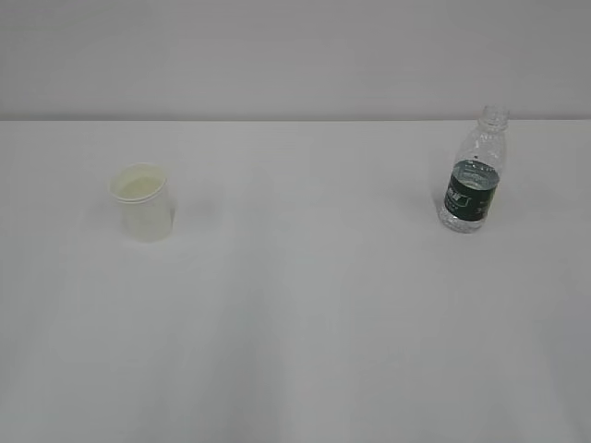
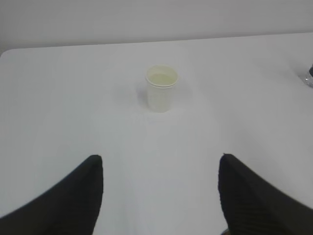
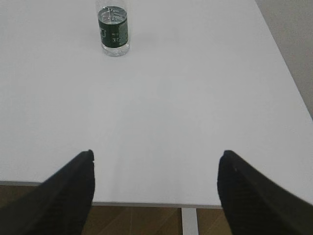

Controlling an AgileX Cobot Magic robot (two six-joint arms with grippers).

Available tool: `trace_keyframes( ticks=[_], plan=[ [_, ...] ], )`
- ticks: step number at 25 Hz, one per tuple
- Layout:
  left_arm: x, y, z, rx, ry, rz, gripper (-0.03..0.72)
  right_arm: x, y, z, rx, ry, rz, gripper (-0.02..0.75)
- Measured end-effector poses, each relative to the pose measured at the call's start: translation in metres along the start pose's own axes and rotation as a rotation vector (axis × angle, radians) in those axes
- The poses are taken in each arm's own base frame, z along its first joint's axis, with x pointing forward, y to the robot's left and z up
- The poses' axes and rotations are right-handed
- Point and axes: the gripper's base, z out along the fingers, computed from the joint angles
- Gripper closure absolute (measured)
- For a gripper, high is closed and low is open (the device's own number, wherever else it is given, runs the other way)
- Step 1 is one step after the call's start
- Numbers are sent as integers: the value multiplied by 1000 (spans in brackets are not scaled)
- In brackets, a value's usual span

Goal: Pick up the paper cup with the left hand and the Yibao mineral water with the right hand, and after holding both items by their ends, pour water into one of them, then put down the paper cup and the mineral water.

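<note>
The white paper cup (image 1: 142, 201) stands upright on the left of the white table; the left wrist view shows the cup (image 2: 161, 88) well ahead of my left gripper (image 2: 160, 159), whose black fingers stand wide apart with nothing between them. The Yibao mineral water (image 1: 474, 172), a clear uncapped bottle with a dark green label, stands upright at the right. In the right wrist view the bottle (image 3: 114, 29) is far ahead and to the left of my right gripper (image 3: 156, 155), open and empty above the table's near edge. Neither arm appears in the exterior view.
The white table (image 1: 305, 323) runs back to a pale wall. Its near edge (image 3: 146, 200) and right edge show in the right wrist view, with brown floor and a table leg (image 3: 188, 221) below.
</note>
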Motion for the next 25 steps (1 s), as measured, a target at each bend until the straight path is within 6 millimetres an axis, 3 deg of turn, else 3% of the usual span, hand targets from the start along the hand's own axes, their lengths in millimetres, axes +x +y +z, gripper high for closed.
trace_keyframes(
  ticks=[11,25],
  plan=[
    [13,2,-2,-9,24,5,171,0,0,0,0,0,0,147],
    [15,2,-4,-5,32,2,226,0,0,0,-1,0,1,148]
  ],
)
